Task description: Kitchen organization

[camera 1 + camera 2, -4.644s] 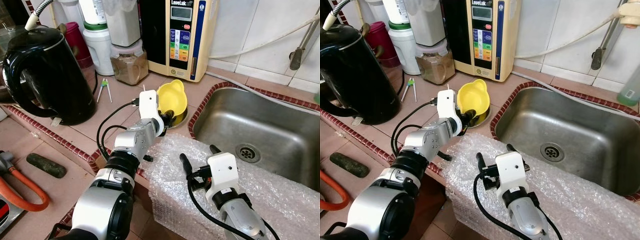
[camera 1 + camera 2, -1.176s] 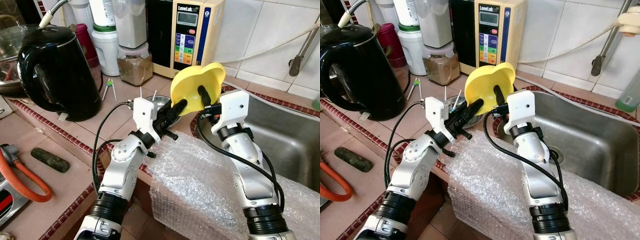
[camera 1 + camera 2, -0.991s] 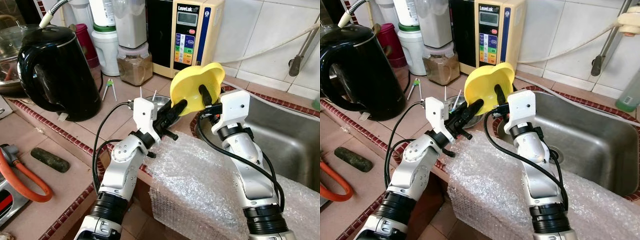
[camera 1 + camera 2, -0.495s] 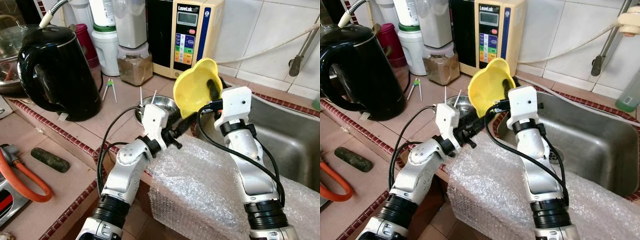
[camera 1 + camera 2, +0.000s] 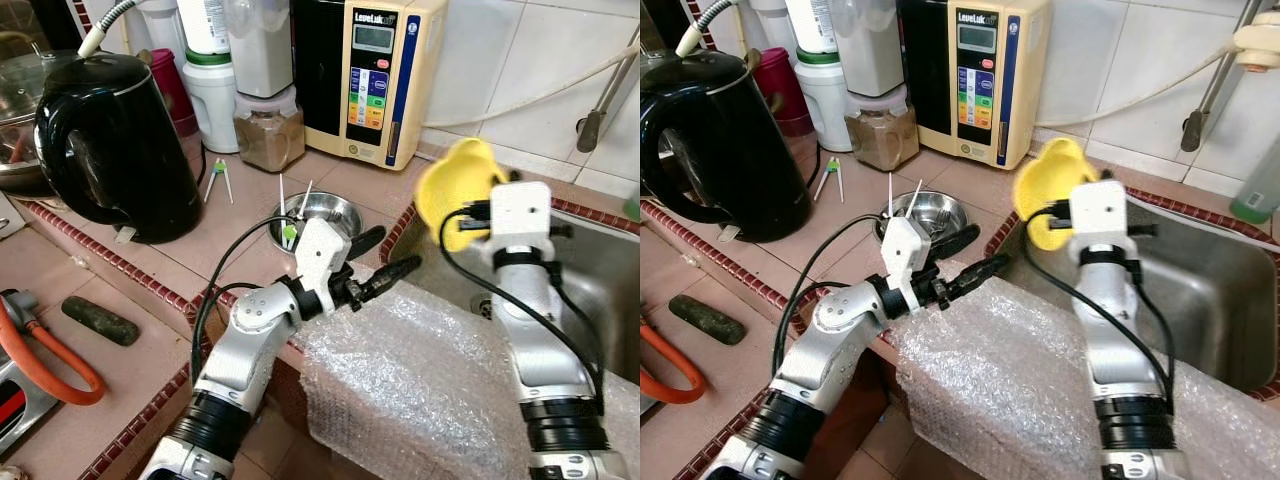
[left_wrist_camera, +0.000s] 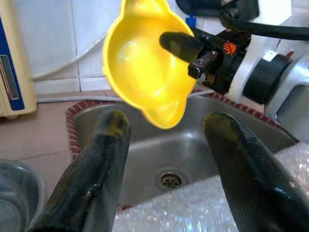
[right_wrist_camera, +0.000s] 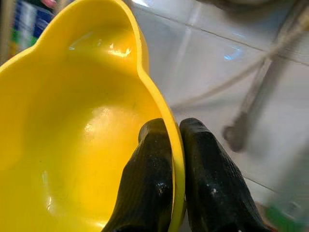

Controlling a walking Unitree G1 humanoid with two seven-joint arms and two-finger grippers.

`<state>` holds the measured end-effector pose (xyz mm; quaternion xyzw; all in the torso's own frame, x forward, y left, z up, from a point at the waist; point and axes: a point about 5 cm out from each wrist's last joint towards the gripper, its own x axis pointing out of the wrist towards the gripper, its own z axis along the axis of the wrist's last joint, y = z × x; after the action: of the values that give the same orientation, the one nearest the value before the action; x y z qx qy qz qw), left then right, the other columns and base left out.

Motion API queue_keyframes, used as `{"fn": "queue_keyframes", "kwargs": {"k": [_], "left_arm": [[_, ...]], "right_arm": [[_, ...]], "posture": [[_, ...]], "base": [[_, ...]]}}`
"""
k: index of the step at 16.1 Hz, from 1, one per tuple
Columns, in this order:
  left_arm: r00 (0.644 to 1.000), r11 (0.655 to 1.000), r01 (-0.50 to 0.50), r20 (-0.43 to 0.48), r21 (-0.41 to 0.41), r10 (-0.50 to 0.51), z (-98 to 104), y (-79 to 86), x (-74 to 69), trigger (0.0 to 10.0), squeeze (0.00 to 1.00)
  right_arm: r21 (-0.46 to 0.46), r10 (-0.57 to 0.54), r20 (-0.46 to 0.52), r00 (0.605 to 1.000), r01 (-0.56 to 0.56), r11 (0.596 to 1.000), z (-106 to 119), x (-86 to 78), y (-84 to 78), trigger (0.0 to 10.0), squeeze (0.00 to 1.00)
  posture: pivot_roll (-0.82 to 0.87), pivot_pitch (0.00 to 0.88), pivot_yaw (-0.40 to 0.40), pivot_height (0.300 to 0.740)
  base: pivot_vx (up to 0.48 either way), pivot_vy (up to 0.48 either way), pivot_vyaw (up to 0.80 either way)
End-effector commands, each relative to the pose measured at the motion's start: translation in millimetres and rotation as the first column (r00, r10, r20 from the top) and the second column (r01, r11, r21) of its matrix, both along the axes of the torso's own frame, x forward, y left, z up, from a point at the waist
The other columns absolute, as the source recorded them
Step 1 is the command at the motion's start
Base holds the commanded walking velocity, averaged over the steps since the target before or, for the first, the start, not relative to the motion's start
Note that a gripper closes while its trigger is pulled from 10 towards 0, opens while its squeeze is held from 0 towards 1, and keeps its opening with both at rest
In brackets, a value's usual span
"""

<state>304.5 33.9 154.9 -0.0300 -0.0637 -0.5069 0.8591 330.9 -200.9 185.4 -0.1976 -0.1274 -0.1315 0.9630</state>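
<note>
Bright yellow bowl (image 5: pixel 452 190), glossy inside, pinched at its rim between the black fingers (image 7: pixel 152 159) of the right gripper (image 7: pixel 175 140). Black fingers too on the left gripper (image 5: pixel 381 260), on a silver arm with a white wrist block. Dull steel-grey sink (image 5: pixel 605 290), edged with a dark red and white patterned tile border. Small shiny steel bowl (image 5: pixel 330 212) on reddish-brown counter tiles. Glossy black kettle (image 5: pixel 110 150) towards the counter's left edge. Cream appliance (image 5: pixel 375 75) with a black side and coloured buttons against white wall tiles. Clear, whitish bubble wrap (image 5: pixel 420 370) over the counter's front edge. Orange hose (image 5: pixel 50 375) at the lower left.
</note>
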Motion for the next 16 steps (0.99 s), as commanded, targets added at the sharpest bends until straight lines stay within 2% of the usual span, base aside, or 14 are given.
{"fn": "queue_keyframes", "kwargs": {"k": [1, 2, 5, 11, 12, 13, 14, 16], "left_arm": [[0.999, 0.998, 0.035, 0.003, 0.051, -0.036, 0.0, -2.0, -1.1, 10.0, 1.00], [0.998, 0.994, 0.055, 0.006, 0.096, -0.056, -4.7, -0.8, -1.9, 10.0, 1.00], [0.998, 0.987, 0.059, 0.005, 0.148, -0.061, -8.8, 2.2, -0.6, 10.0, 1.00], [0.999, 0.983, 0.037, 0.029, 0.177, -0.043, -8.5, 5.7, 3.0, 10.0, 1.00], [0.998, 0.983, 0.043, 0.031, 0.181, -0.050, -8.7, 5.5, 2.1, 10.0, 1.00], [0.998, 0.982, 0.046, 0.031, 0.183, -0.053, -9.0, 5.5, 1.6, 10.0, 1.00], [0.998, 0.979, 0.055, 0.026, 0.195, -0.061, -10.7, 5.6, 0.7, 10.0, 1.00], [0.998, 0.977, 0.057, 0.027, 0.205, -0.064, -11.8, 6.1, 0.5, 10.0, 1.00]], "right_arm": [[0.004, -0.077, -0.039, 0.996, 0.077, 0.997, -10.4, -3.5, -15.1, 0.0, 0.00], [-0.002, -0.124, -0.059, 0.991, 0.124, 0.992, -17.5, -7.6, -24.7, 0.0, 0.00], [0.018, -0.185, -0.108, 0.977, 0.188, 0.982, -33.8, -17.7, -39.2, 0.0, 0.00], [0.049, -0.238, -0.206, 0.949, 0.253, 0.966, -65.1, -33.2, -52.8, 0.1, 0.00], [0.068, -0.241, -0.217, 0.946, 0.261, 0.963, -68.0, -34.7, -54.0, 4.5, 1.00], [0.076, -0.245, -0.220, 0.944, 0.267, 0.961, -69.0, -35.4, -54.5, 4.5, 1.00], [0.093, -0.244, -0.225, 0.943, 0.270, 0.958, -70.0, -35.3, -54.7, 10.0, 1.00], [0.094, -0.247, -0.224, 0.943, 0.273, 0.957, -70.1, -35.2, -54.8, 10.0, 1.00]], "posture": [[-0.01, 0.000, 0.049, 0.740], [-0.01, 0.000, 0.050, 0.740], [-0.01, 0.000, 0.053, 0.740], [0.00, 0.000, 0.055, 0.740], [0.00, 0.000, 0.056, 0.740], [0.00, 0.000, 0.056, 0.740], [0.00, 0.000, 0.057, 0.740], [0.00, 0.000, 0.058, 0.740]], "base": [[0.000, 0.000, 0.00], [0.000, 0.000, 0.00], [0.000, 0.000, 0.00], [0.000, 0.000, 0.00], [0.000, 0.000, 0.00], [0.000, 0.000, 0.00], [0.000, 0.000, 0.00], [0.000, 0.000, 0.00]]}}
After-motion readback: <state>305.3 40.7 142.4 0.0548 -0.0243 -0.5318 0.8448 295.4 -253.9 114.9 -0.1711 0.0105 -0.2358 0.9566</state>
